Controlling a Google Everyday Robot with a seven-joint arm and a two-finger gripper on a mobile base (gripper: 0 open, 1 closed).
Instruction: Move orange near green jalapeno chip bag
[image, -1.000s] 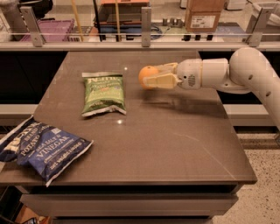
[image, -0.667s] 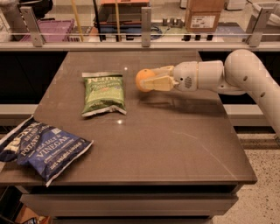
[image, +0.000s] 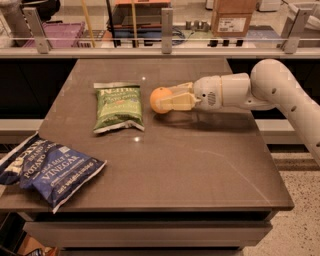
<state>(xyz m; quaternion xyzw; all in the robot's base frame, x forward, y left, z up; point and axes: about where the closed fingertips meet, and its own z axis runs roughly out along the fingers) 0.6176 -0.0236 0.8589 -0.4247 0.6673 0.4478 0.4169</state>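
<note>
The orange (image: 160, 99) is a small round fruit held between the cream fingers of my gripper (image: 167, 100), just above the table. The gripper reaches in from the right on a white arm (image: 260, 90). The green jalapeno chip bag (image: 118, 107) lies flat on the dark table, just left of the orange, with a small gap between them.
A larger dark blue sea salt and vinegar chip bag (image: 47, 167) lies at the table's front left corner, partly over the edge. A railing (image: 165, 42) with posts runs behind the brown table (image: 200, 165). A cardboard box (image: 231, 17) stands beyond it.
The gripper has carried the orange to the left, closer to the green bag. The bags have not moved.
</note>
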